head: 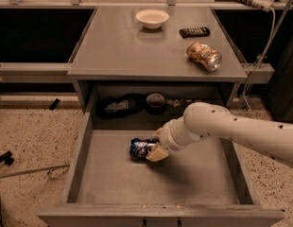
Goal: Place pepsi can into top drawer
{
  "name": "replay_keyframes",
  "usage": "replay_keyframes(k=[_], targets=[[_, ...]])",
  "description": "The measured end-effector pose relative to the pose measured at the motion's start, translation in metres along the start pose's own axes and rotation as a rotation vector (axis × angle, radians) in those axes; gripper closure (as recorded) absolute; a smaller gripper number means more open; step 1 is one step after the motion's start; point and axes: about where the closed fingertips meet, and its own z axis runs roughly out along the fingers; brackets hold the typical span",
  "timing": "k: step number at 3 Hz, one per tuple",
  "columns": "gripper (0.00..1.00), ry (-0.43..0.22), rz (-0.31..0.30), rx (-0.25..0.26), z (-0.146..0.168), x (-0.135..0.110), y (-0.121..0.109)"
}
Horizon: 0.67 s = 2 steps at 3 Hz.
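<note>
Top drawer (78, 167): we are seeing one, standing pulled out wide under the bench, its grey floor lying open to the camera.
Bench (113, 48): one grey top is carrying three things, two of them on its right half.
Dark bundle (119, 107): one is lying in the recess behind the drawer, on the left; we cannot tell what it is.
Pepsi can (140, 148): we are counting one, lying on its side on the drawer floor, a little left of the middle. Its long axis is running roughly left to right, one end pointing at the left wall and the other at the tool.
Bowl (152, 18): one, pale, is sitting upright at the back of the bench.
Tool (156, 146): it is sitting at the can's right end and touching it; we cannot tell whether it is gripping or loose.
Dark ring (156, 103): one is resting in the recess, near the middle.
Remote (194, 31): one, black, is lying flat just right of the bowl.
Tan-gold can (204, 56): one is lying on its side near the bench's right edge, its silver end facing front right.
Arm (231, 131): one white arm is reaching in from the right over the drawer.
</note>
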Motion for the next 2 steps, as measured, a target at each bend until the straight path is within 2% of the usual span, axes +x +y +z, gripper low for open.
replay_keyframes(k=[2], targets=[[0.11,0.0,0.0,0.0,0.0,0.0,0.0]])
